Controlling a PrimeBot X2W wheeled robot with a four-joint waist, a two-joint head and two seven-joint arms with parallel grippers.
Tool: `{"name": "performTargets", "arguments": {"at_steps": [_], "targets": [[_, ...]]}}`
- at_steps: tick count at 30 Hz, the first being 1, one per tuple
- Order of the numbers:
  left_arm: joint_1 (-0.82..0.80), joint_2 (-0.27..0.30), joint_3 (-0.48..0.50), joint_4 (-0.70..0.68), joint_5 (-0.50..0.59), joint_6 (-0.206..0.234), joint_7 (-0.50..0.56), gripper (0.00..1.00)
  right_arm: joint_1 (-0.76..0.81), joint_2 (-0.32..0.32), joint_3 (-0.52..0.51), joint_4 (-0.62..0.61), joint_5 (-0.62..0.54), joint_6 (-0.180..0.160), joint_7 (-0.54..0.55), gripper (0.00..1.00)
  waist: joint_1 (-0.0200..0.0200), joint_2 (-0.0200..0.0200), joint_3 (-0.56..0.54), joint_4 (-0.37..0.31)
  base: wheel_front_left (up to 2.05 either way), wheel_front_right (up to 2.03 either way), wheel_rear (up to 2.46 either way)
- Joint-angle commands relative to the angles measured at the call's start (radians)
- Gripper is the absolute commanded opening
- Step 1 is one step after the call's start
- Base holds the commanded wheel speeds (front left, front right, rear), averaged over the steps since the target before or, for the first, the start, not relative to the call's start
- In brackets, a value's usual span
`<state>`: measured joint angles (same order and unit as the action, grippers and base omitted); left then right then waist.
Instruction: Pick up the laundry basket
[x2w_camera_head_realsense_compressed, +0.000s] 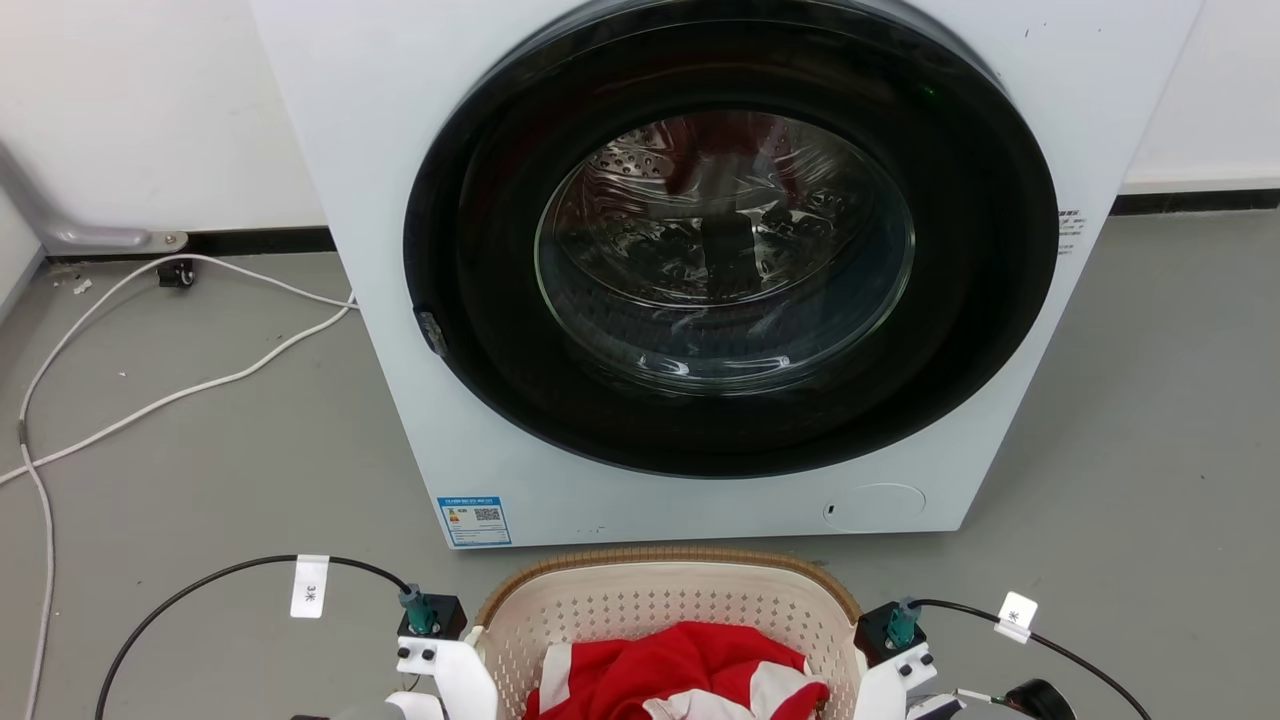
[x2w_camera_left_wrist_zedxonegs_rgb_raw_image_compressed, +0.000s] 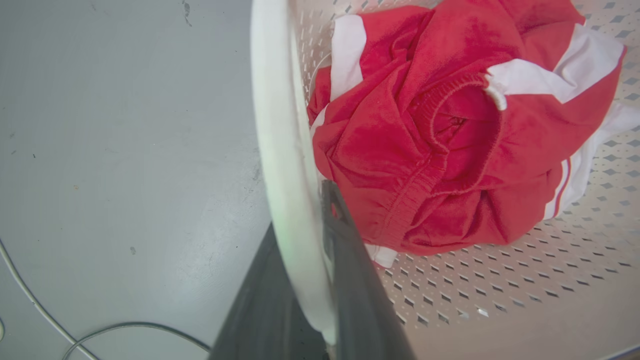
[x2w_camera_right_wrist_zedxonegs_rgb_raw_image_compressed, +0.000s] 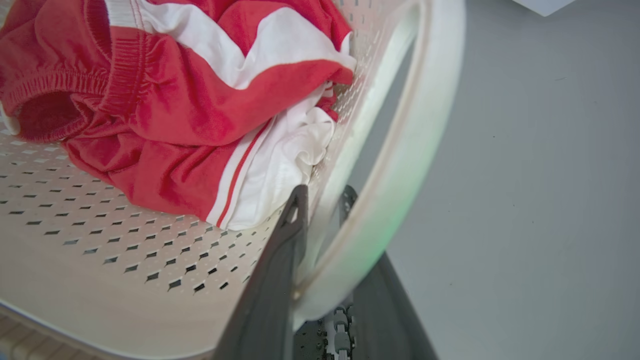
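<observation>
Grasp step: basket (x2w_camera_head_realsense_compressed: 660, 600) at 6 o'clock, left fingers (x2w_camera_left_wrist_zedxonegs_rgb_raw_image_compressed: 360, 300) and right fingers (x2w_camera_right_wrist_zedxonegs_rgb_raw_image_compressed: 270, 300) clamped on side handles (x2w_camera_left_wrist_zedxonegs_rgb_raw_image_compressed: 280, 150); next should be level joint lift.

**Left wrist block** (x2w_camera_head_realsense_compressed: 442, 612): black and square, topped by the left teal plug (x2w_camera_head_realsense_compressed: 417, 606). The plug feeds the left black cable (x2w_camera_head_realsense_compressed: 190, 590), which carries the left white tag (x2w_camera_head_realsense_compressed: 309, 586) with a dark printed mark. Beneath sits the left white bracket (x2w_camera_head_realsense_compressed: 445, 668) with dark screw heads.

**Right wrist block** (x2w_camera_head_realsense_compressed: 882, 625): likewise black, with the right teal plug (x2w_camera_head_realsense_compressed: 903, 622), right black cable (x2w_camera_head_realsense_compressed: 1070, 655), right white tag (x2w_camera_head_realsense_compressed: 1016, 616) and right white bracket (x2w_camera_head_realsense_compressed: 895, 685), also screwed.

**Left gripper** (x2w_camera_left_wrist_zedxonegs_rgb_raw_image_compressed: 300, 207) and **right gripper** (x2w_camera_right_wrist_zedxonegs_rgb_raw_image_compressed: 324, 192): long, matte dark-grey fingers taper to narrow, slotted tips.
</observation>
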<state>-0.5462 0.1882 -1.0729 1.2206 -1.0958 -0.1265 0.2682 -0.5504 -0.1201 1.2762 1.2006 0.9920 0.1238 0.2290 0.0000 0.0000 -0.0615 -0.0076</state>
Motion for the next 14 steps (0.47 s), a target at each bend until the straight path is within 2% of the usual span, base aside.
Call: {"name": "performTargets", "arguments": {"at_steps": [1, 14], "targets": [[-0.01, -0.005, -0.006, -0.004, -0.004, -0.007, -0.008, 0.0, 0.0, 0.006, 0.006, -0.007, -0.004, 0.013, -0.005, 0.0, 0.0, 0.0, -0.001, 0.0, 0.0, 0.0, 0.0], [-0.021, -0.005, -0.025, -0.003, -0.027, -0.007, -0.013, 0.0, -0.002, 0.012, 0.007, -0.004, 0.006, 0.013, -0.008, 0.0, 0.0, 0.0, -0.001, 0.003, 0.0, 0.0, 0.0]]}}
